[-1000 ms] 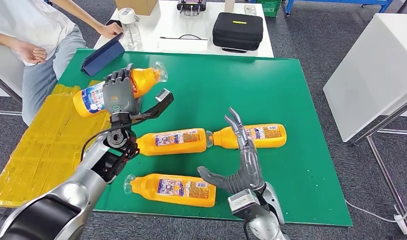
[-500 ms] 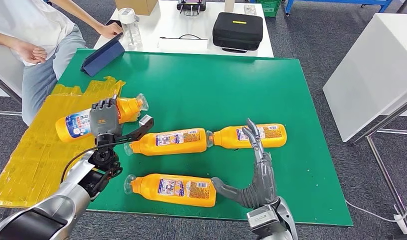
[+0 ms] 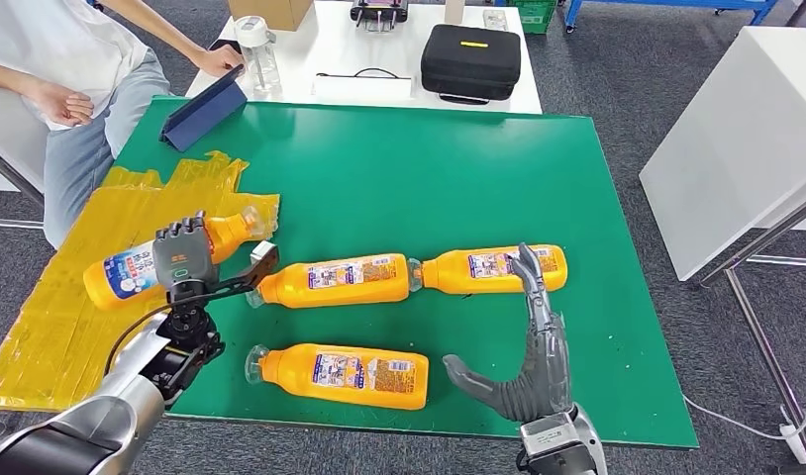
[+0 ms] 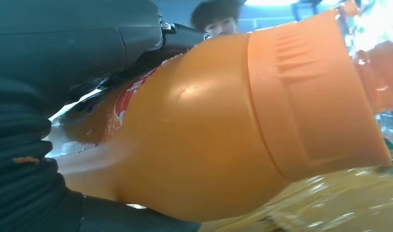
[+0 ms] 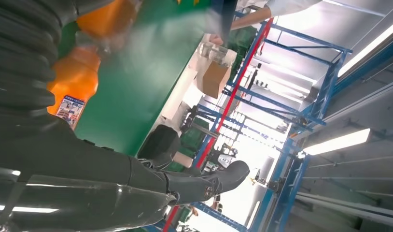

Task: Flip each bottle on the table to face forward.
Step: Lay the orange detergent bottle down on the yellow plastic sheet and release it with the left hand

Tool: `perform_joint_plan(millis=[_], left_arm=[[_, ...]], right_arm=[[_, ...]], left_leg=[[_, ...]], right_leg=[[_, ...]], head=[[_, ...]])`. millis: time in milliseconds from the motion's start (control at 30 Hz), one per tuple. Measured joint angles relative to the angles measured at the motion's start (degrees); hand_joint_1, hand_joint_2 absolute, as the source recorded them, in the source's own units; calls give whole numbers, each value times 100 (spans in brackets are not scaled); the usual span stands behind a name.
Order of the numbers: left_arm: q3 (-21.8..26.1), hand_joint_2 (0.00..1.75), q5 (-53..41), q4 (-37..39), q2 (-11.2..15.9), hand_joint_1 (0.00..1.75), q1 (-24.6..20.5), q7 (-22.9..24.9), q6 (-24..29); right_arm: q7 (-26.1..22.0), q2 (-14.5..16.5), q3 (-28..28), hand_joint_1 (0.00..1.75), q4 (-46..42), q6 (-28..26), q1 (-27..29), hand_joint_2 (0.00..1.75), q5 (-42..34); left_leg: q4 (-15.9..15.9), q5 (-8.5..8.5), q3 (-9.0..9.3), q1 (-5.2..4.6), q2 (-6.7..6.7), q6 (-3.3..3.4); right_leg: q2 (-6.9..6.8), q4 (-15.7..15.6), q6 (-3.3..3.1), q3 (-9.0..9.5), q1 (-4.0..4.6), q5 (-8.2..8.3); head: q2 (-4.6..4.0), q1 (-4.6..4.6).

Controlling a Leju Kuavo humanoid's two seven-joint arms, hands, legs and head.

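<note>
Bottles of orange liquid are spread over the green table [image 3: 458,168]: three lie flat on it and a fourth is in the robot's grasp. From the head view, the left hand [image 3: 181,259] is wrapped around the held bottle [image 3: 132,269], which lies tilted with its cap toward the table's middle, over the crumpled yellow sheet [image 3: 72,297] at the table's left edge. Whether it touches the sheet cannot be told from there; the left wrist view brings the same bottle close [image 4: 223,125], its orange body running across the frame with dark fingers [image 4: 88,43] clamped around it and the shiny yellow sheet just below. On the green surface, a middle bottle [image 3: 330,280] and a right bottle [image 3: 498,268] lie end to end, both caps to the left, and a near bottle [image 3: 340,375] lies closer to the robot, cap to the left. The right hand [image 3: 528,346] hovers beside the near bottle's base, fingers spread and grasping nothing. Its wrist view shows dark fingers [image 5: 199,186] against blue racking and ceiling lights, plus one labelled bottle on the green. A person [image 3: 72,59] sits at the far left by a blue tablet [image 3: 203,114].
</note>
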Motion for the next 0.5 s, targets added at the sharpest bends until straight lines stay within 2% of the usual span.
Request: perform_joint_plan(millis=[33,67,167,200,300,367,433,500], left_arm=[[8,175,0,18,15,175,4,35,-17],[14,175,0,34,28,147,8,60,-26],[21,175,0,74,54,17,12,192,-78],[24,175,0,87,61,0,13,279,-98],[92,175,26,116,87,0,29,439,61],[261,175,245,119,91,0,42,160,527],[612,175,791,56,47,0,56,-665,1028],[1210,175,1651,-102,-68,0,68,-2024,1219]], right_arm=[[8,1,-19,0,-11,17,5,175,-9],[14,1,-34,0,-20,33,8,175,-18],[35,5,-69,0,-37,55,17,175,-34],[45,7,-88,0,-44,59,25,175,-33],[90,13,-151,0,-59,66,57,175,-17],[130,14,-183,0,-59,70,75,175,-36],[179,14,-222,0,-59,72,89,175,-91],[244,15,-274,0,-58,63,100,175,-143]], left_leg=[[0,0,0,0,0,0],[0,0,0,0,-1,0],[0,0,-1,0,-2,0],[0,0,-1,0,-2,0],[0,0,-1,0,-1,0],[0,0,0,0,-1,0],[0,0,0,0,-1,0],[0,0,0,0,-1,0]], right_leg=[[0,0,0,0,0,0],[0,0,0,0,0,0],[0,0,0,0,-1,0],[0,0,0,0,-1,0],[0,0,0,-1,-1,0],[0,-1,0,-2,-1,0],[0,-1,0,-3,-1,0],[0,-1,0,-4,-1,0]], head=[[1,0],[1,0],[1,0],[1,-1],[1,-1],[1,-1],[1,-1],[0,0]])
